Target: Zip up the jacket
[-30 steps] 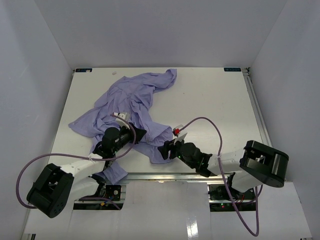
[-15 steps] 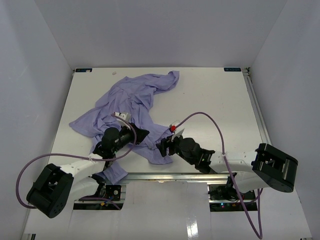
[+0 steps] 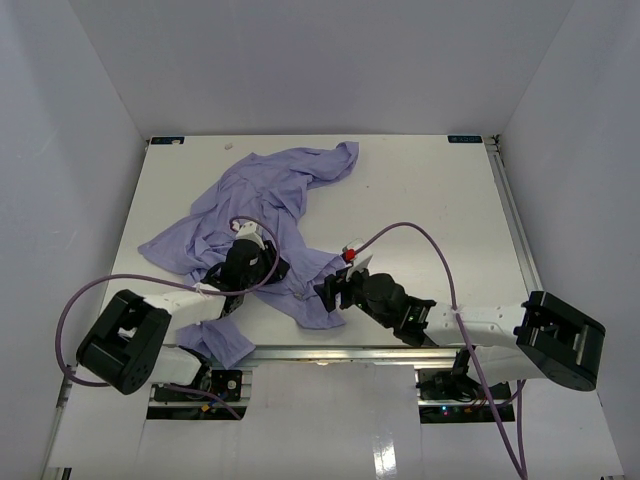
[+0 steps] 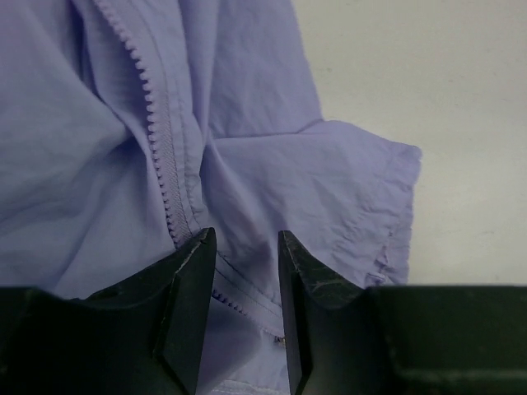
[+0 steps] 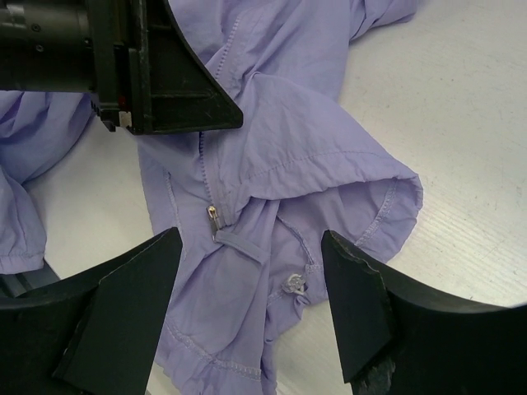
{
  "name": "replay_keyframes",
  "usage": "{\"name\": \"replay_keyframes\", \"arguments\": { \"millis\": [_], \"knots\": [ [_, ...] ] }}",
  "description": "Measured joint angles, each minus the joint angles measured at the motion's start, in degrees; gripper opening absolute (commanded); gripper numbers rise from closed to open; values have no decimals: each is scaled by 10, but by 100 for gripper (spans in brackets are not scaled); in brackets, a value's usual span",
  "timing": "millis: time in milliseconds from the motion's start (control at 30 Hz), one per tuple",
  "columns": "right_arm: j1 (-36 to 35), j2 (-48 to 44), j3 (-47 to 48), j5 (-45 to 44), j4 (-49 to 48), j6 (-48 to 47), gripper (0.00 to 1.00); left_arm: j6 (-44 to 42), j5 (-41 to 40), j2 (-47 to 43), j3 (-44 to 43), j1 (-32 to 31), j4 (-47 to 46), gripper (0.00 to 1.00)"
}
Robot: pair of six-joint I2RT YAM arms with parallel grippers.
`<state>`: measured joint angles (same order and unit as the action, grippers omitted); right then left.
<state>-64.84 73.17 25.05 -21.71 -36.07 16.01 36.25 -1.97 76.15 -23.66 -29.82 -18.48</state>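
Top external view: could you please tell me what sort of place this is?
Likely a robot-lab test cell: white table enclosed by plain walls, left arm and right arm mounted at its near edge.

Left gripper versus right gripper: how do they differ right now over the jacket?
The left gripper has its fingers a narrow gap apart; the right gripper has its fingers spread wide. The left gripper frames the zipper teeth; the right gripper frames the metal zipper pull. Both are open, low over the jacket, and neither appears to pinch cloth.
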Motion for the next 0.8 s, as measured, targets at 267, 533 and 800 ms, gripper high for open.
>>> {"name": "replay_keyframes", "arguments": {
  "millis": [267,533,800],
  "knots": [
    [0,-8,-5,0,0,0,76,13,-56,-21,-6,1,49,57],
    [0,-8,-5,-3,0,0,76,18,-105,-95,-3,1,85,63],
    [0,-8,-5,-3,0,0,77,24,-96,-57,-3,1,80,60]
  ]
}}
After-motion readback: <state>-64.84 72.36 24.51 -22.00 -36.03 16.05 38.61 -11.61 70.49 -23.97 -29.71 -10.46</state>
